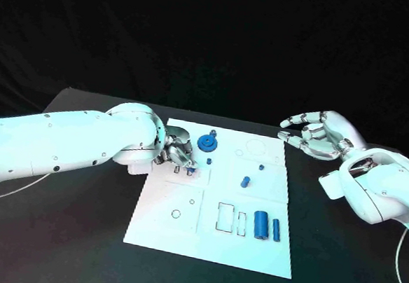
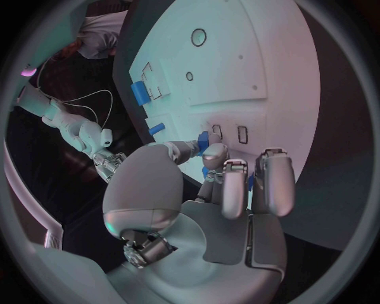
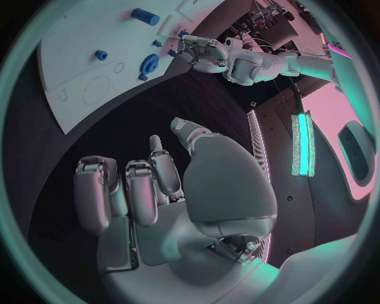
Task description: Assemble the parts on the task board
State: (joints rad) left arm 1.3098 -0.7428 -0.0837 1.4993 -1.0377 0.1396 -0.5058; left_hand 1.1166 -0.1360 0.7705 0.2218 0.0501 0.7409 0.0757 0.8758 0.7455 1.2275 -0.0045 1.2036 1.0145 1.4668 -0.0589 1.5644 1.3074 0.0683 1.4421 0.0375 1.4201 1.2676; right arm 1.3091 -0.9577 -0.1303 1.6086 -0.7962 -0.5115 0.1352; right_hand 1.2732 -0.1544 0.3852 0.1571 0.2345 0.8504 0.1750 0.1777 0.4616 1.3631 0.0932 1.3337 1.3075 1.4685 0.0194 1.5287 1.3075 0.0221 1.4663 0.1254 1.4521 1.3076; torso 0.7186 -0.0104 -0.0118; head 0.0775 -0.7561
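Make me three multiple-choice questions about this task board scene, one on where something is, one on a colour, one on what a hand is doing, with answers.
1. Where do the two large blue cylinders lie on the task board?
A. near the robot's edge, toward its right
B. at the far left corner
C. off the board

2. What colour is the table?
A. white
B. black
C. blue

3. What is the right hand doing?
A. gripping a cylinder
B. pressing on the board
C. holding nothing, off the board

Answers:
1 A, they lie side by side by the outlined slots.
2 B, dark surface around the white board.
3 C, its curled fingers are empty above the table.
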